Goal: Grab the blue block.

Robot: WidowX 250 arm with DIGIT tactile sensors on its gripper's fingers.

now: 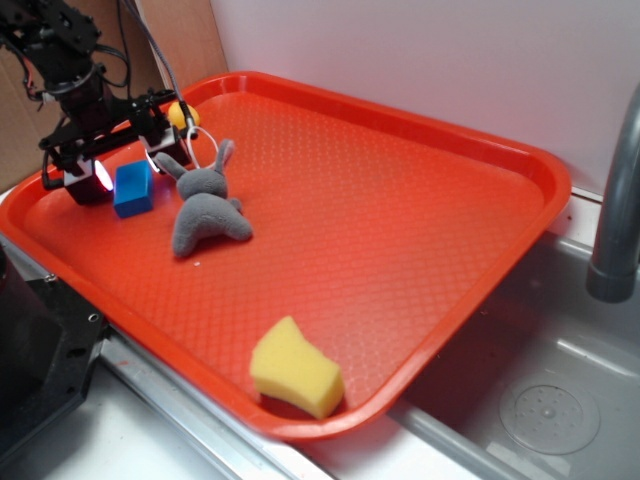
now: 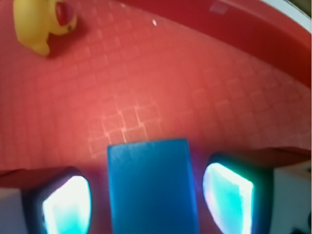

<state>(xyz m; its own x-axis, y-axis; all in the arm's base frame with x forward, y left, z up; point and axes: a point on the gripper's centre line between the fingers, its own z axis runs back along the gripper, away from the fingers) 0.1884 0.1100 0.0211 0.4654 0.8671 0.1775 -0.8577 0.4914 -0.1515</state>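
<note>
While its jaws stand spread with a gap on either side, the gripper (image 2: 146, 200) straddles the blue block (image 2: 152, 187), which rests on the red tray (image 1: 420, 230) near its far left corner (not yet pinched). Just beside the block lies the grey plush bunny (image 1: 205, 205); a yellow duck (image 2: 41, 22) sits beyond, and the yellow sponge wedge (image 1: 295, 368) lies well apart at the tray's near edge.

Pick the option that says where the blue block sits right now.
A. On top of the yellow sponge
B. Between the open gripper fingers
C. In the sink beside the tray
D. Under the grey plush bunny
B: in the wrist view the blue block stands between the two fingers, with a gap on each side, so the gripper is open around it.
</note>
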